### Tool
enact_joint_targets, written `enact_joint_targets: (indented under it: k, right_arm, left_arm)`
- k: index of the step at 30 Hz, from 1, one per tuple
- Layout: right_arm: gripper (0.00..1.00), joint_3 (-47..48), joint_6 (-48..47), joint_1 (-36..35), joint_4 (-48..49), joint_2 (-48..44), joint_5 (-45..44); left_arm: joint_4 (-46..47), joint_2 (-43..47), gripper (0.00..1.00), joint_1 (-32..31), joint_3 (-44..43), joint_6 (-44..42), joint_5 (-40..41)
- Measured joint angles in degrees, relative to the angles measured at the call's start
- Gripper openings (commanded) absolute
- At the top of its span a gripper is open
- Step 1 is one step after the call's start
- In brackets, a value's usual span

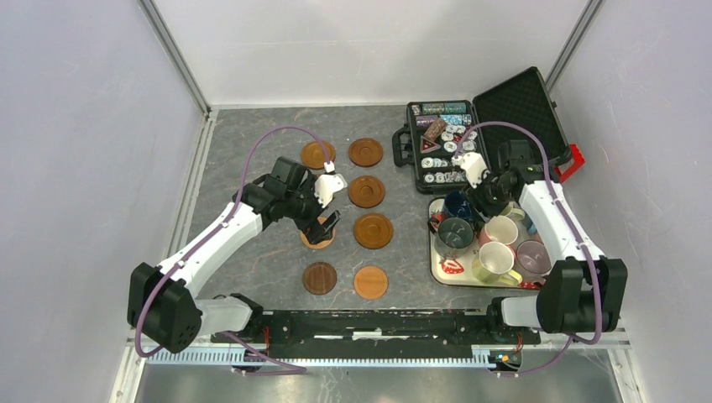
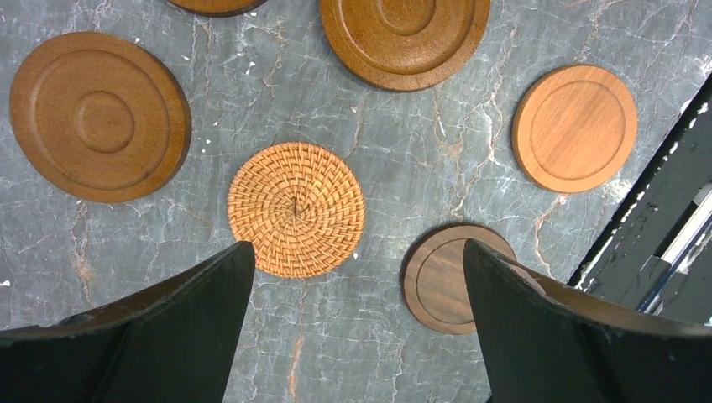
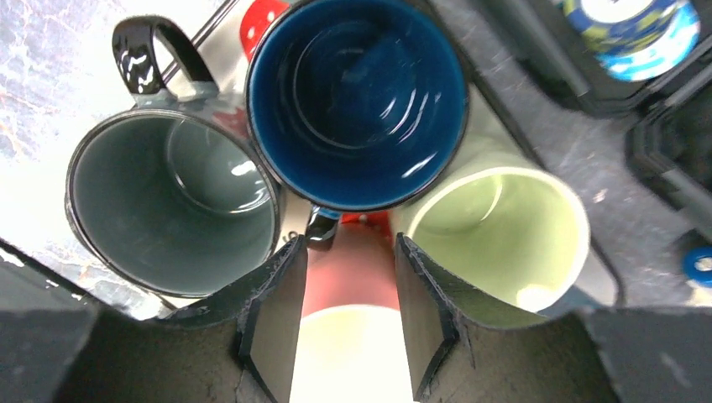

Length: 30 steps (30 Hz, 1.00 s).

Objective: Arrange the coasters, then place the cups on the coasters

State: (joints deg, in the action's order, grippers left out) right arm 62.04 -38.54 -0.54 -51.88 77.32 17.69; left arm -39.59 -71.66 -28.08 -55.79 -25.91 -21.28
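Several round wooden coasters (image 1: 367, 191) lie in two columns on the grey table. My left gripper (image 1: 329, 220) hangs open above a woven coaster (image 2: 295, 209), which shows just ahead of the left gripper (image 2: 357, 248) with nothing between the fingers. A small dark coaster (image 2: 441, 277) lies beside the right finger. The cups crowd a white tray (image 1: 445, 267). My right gripper (image 1: 480, 195) hovers low over them. The right gripper (image 3: 348, 243) has its jaws half closed and touching nothing. The dark blue cup (image 3: 357, 101) has its handle just off the fingertips. A pink cup (image 3: 348, 281) shows through the gap.
A grey-green cup (image 3: 172, 206) and a pale green cup (image 3: 495, 235) flank the right fingers. An open black case of poker chips (image 1: 437, 147) stands behind the tray, its lid (image 1: 519, 105) raised. White walls close in the table on three sides.
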Motion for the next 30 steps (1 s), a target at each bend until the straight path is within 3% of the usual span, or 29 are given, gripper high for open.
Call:
enact_joint_targets:
  k: [27, 30]
  right_arm:
    - [0.43, -13.9, 4.8, -2.1, 13.6, -1.4, -3.0]
    - [0.39, -15.2, 5.1, -2.1, 15.2, -1.4, -3.2]
  left_arm:
    - [0.7, 0.0, 1.0, 0.1, 0.0, 0.1, 1.7]
    - [0.7, 0.0, 1.0, 0.1, 0.0, 0.1, 1.7]
